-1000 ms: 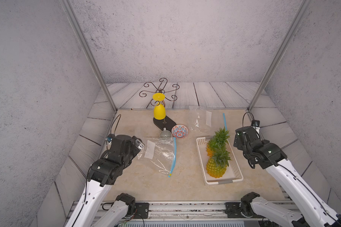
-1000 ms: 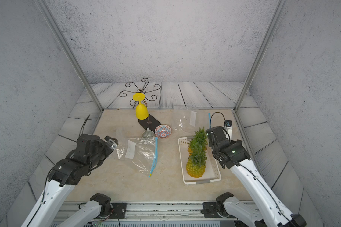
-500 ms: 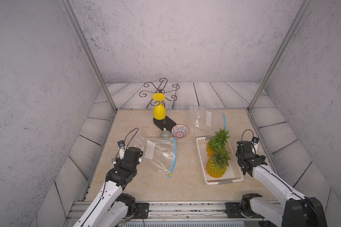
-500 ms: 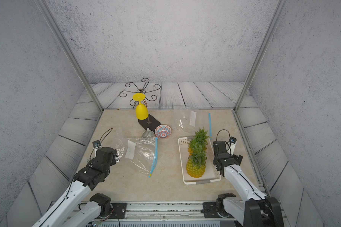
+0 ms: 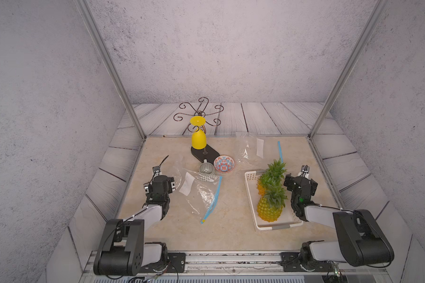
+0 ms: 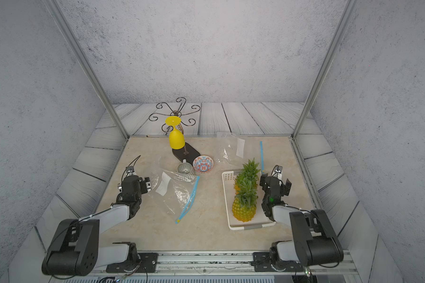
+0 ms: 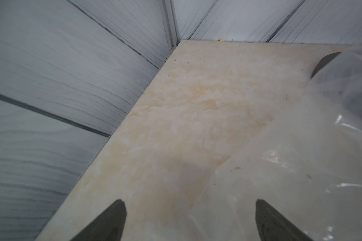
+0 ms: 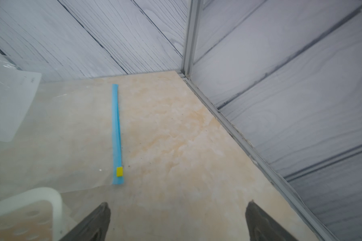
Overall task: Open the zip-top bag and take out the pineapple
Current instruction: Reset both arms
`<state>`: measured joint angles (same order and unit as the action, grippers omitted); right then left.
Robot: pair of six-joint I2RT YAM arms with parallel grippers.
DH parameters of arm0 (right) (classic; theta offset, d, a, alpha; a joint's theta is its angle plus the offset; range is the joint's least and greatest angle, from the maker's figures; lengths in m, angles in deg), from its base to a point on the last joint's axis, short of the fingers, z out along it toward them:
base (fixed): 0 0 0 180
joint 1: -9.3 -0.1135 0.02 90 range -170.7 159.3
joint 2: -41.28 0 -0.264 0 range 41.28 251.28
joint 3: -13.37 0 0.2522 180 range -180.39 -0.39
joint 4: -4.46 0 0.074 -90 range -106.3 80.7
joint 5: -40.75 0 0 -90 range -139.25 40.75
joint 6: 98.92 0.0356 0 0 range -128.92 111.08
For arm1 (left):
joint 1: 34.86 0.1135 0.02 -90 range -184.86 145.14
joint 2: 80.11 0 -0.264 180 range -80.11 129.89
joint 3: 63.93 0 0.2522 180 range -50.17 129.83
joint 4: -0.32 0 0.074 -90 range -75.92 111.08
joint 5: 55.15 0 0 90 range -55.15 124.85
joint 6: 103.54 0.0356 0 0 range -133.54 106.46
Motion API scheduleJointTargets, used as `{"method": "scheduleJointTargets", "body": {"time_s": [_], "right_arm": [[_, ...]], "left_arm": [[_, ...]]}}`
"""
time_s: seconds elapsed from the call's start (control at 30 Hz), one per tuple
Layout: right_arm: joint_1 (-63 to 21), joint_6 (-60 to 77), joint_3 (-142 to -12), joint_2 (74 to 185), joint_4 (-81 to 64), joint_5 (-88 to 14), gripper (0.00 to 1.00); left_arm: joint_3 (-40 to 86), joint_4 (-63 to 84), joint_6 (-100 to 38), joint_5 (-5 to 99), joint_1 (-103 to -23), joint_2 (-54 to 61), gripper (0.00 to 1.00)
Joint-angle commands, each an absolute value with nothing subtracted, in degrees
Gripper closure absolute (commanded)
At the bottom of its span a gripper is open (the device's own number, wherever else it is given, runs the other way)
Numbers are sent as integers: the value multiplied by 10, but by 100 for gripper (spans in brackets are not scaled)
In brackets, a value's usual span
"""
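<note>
Left arm: the left arm (image 5: pixel 152 213) is folded low, its elbow back by the front rail. The forearm stretches forward over the desk (image 5: pixel 231 227) toward the back wall.
Left claw: the left claw (image 5: pixel 160 182) hangs just above the desk, spread wide and holding nothing. In the wrist view, the clear film of the near zip-top bag (image 5: pixel 201 196) reaches one of its fingers (image 7: pixel 270 223). Whether they touch, I cannot tell.
Right arm: the right arm (image 5: pixel 322 215) mirrors the left, elbow tucked by the rail and forearm low and pointing forward, just beside the white tray (image 5: pixel 250 196).
Right claw: the right claw (image 5: pixel 301 182) is also spread wide and empty, over bare desk near the tray's far corner.
Pineapples: both are out of the bags and lie in the tray. The front pineapple (image 5: pixel 269 212) rests on its side with its crown toward the back. The rear pineapple (image 5: pixel 274 171) lies beyond it, mostly hidden behind that crown.
Near bag: flat and empty in front of the left claw, with its blue zip strip (image 5: pixel 212 201) on the side toward the tray.
Far bag: the far zip-top bag (image 5: pixel 250 149) lies flat and empty at the back of the desk. A yellow slider (image 8: pixel 119 171) sits at the near end of its blue strip.
Background: a yellow goblet (image 5: pixel 198 139) stands upside down on a dark stand. A patterned bowl (image 5: pixel 224 163) and a grey cup (image 5: pixel 205 168) sit just beside it.
</note>
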<state>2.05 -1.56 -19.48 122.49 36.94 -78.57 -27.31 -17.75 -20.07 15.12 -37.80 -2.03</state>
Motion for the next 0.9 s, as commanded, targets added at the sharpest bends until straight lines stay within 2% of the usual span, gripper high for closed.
{"method": "scheduleJointTargets", "body": {"time_s": [0.0, 0.07, 0.1, 0.17, 0.27, 0.37, 0.4, 0.87], "right_arm": [[23, -58, -201, 1266, 427, -728, 1], [27, -57, -190, 1292, 481, -729, 1], [27, -61, -190, 1299, 489, -728, 1], [28, -52, -203, 1287, 441, -727, 1], [32, -50, -231, 1293, 398, -724, 1], [50, -33, -254, 1295, 354, -705, 1], [53, -29, -257, 1294, 342, -699, 1], [55, -30, -255, 1291, 346, -697, 1]], "left_arm": [[-270, -325, -177, 186, -367, 44, 3], [-294, -446, -168, 191, -365, 95, 3], [-293, -445, -163, 199, -365, 100, 3], [-267, -323, -173, 207, -366, 61, 3], [-261, -380, -171, 191, -365, 98, 3], [-239, -291, -179, 193, -364, 73, 3], [-243, -304, -178, 194, -363, 76, 3], [-243, -304, -177, 194, -364, 74, 3]]}}
